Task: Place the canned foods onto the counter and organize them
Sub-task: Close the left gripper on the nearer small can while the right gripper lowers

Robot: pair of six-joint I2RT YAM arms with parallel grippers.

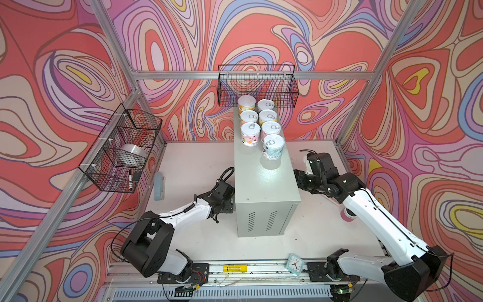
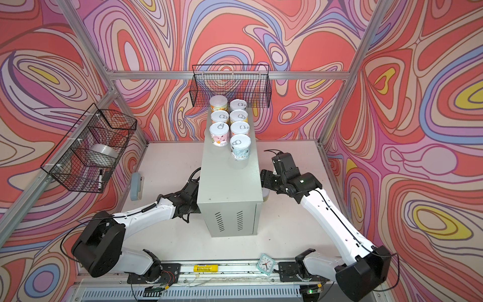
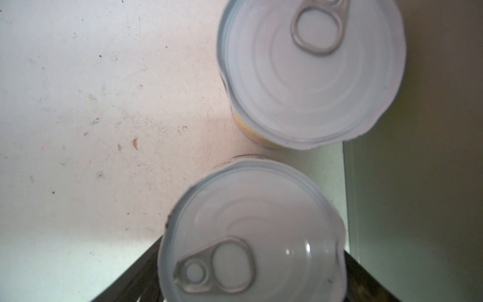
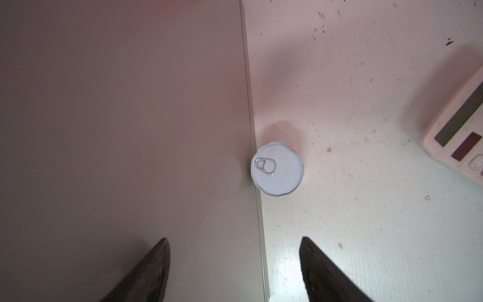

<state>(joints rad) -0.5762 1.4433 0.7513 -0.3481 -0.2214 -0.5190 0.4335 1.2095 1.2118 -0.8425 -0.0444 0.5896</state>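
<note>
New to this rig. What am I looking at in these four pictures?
Two robot arms on a white table, each ending in a two-fingered pincer. Both top views look down on the whole scene; each wrist camera rides on an arm. Seven cans stand in two rows on the grey box. The right pincer is open and empty above a can on the table beside the box, calculator nearby. The left pincer straddles another can, one more beside it; whether it grips is unclear.
</note>
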